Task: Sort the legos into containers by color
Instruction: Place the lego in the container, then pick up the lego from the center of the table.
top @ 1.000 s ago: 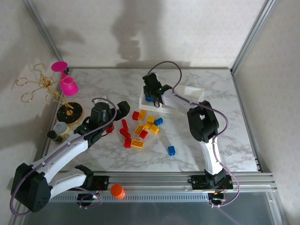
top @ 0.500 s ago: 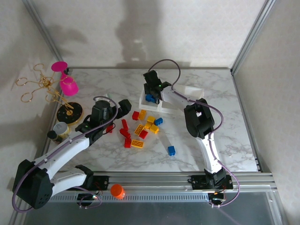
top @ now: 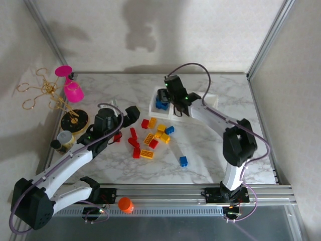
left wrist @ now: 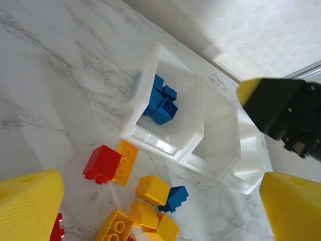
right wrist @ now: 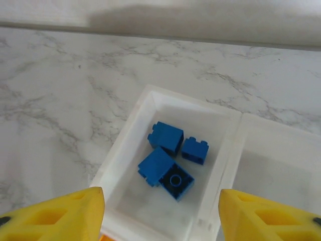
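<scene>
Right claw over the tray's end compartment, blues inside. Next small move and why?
Probably lift the right claw clear of the tray and swing toward the lone blue brick nearer the bases. Its jaws stand open and empty above four blue bricks lying in that compartment, so this drop looks done.

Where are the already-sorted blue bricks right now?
Top view: the blue bricks sit in the tray's leftmost compartment, beneath the right pincer, behind the loose pile.
</scene>
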